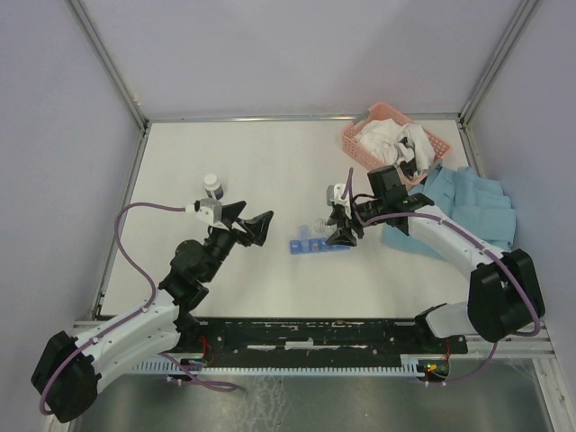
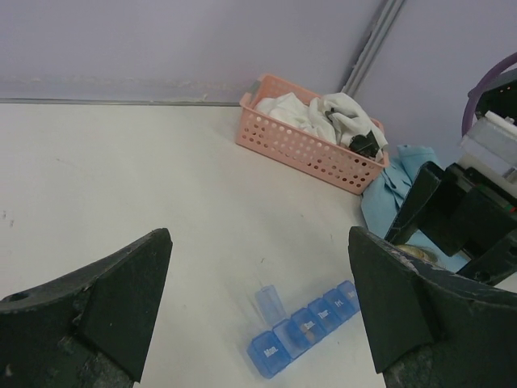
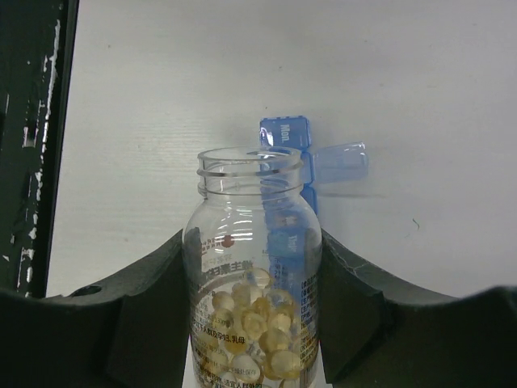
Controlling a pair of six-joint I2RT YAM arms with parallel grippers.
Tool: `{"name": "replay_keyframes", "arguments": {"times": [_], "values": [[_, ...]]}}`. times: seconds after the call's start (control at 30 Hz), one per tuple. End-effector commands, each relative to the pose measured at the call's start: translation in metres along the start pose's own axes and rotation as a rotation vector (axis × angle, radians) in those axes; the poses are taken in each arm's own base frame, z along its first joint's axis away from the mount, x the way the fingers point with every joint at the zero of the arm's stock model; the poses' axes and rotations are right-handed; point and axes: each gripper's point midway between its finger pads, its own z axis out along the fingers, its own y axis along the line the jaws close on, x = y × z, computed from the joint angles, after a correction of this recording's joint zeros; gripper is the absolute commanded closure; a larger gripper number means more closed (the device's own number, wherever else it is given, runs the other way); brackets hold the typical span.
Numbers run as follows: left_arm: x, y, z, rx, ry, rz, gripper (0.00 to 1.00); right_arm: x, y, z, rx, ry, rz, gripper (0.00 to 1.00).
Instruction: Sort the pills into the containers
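The blue pill-organiser strip (image 1: 315,245) lies mid-table, its second compartment's lid (image 3: 339,159) flipped open. It also shows in the left wrist view (image 2: 305,327), where a brownish speck sits in one compartment. My right gripper (image 1: 342,234) is shut on a clear, uncapped bottle (image 3: 252,234), tilted with its mouth over the strip. Several yellowish pills (image 3: 254,323) lie in the bottle's lower part. My left gripper (image 1: 252,219) is open and empty, just left of the strip and apart from it.
A small white-capped bottle (image 1: 212,186) stands behind the left gripper. A pink slatted basket (image 1: 389,139) with white cloth sits at the back right, with a light-blue cloth (image 1: 472,207) beside it under the right arm.
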Motion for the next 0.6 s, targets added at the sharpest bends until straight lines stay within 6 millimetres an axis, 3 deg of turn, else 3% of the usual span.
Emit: {"name": "replay_keyframes", "arguments": {"times": [0.0, 0.57], "values": [[-0.02, 0.001, 0.004, -0.035, -0.051, -0.021, 0.04, -0.004, -0.011, 0.006, 0.005, 0.066, -0.101, 0.96], [-0.022, 0.032, -0.021, -0.177, -0.12, -0.078, 0.03, 0.028, -0.019, 0.038, -0.007, 0.291, -0.027, 0.95]]}}
